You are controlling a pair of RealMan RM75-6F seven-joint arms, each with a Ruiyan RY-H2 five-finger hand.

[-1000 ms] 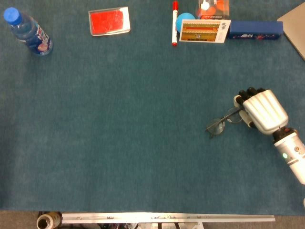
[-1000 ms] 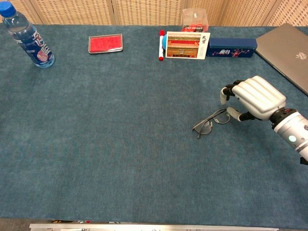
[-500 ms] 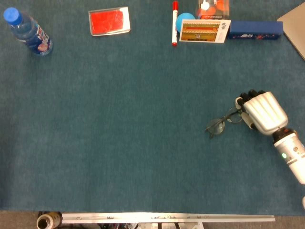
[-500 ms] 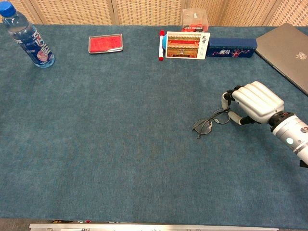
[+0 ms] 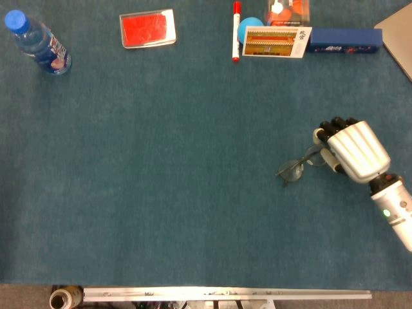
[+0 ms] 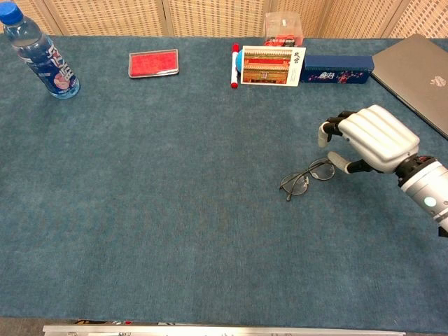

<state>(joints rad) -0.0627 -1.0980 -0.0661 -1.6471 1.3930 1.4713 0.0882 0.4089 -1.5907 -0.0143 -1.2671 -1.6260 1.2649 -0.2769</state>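
Thin wire-framed glasses (image 5: 291,170) (image 6: 297,182) lie on the blue cloth at mid right. My right hand (image 5: 354,149) (image 6: 374,138) hovers just right of them, white back up, fingers curled toward the frame. Its thumb (image 6: 339,162) is at the right lens and the other fingertips (image 6: 325,132) hang above it, with a gap between them. Nothing is lifted; the glasses rest flat on the cloth. Neither view shows my left hand.
Along the far edge stand a water bottle (image 5: 42,45), a flat red case (image 5: 148,28), a red marker (image 5: 235,29), a picture card (image 5: 276,41) before a blue ball (image 5: 248,27), and a long dark-blue box (image 5: 344,40). A grey laptop (image 6: 416,70) lies far right.
The right hand dipped toward the glasses half a second ago and has since risen and drawn slightly back. The glasses have stayed where they were.
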